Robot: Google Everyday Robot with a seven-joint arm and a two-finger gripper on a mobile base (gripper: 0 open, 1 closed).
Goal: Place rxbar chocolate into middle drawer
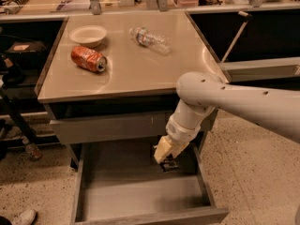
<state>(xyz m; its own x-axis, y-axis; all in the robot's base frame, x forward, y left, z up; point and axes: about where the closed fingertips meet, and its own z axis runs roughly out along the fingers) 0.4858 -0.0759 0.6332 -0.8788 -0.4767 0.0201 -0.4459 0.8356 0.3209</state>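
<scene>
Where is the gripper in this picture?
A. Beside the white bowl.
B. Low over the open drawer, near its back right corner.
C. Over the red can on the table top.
B: the gripper hangs over the back right part of the middle drawer, below the table top.

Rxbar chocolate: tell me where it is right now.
In the camera view the rxbar chocolate is at the tip of the pincer, over the back right of the open middle drawer.
</scene>
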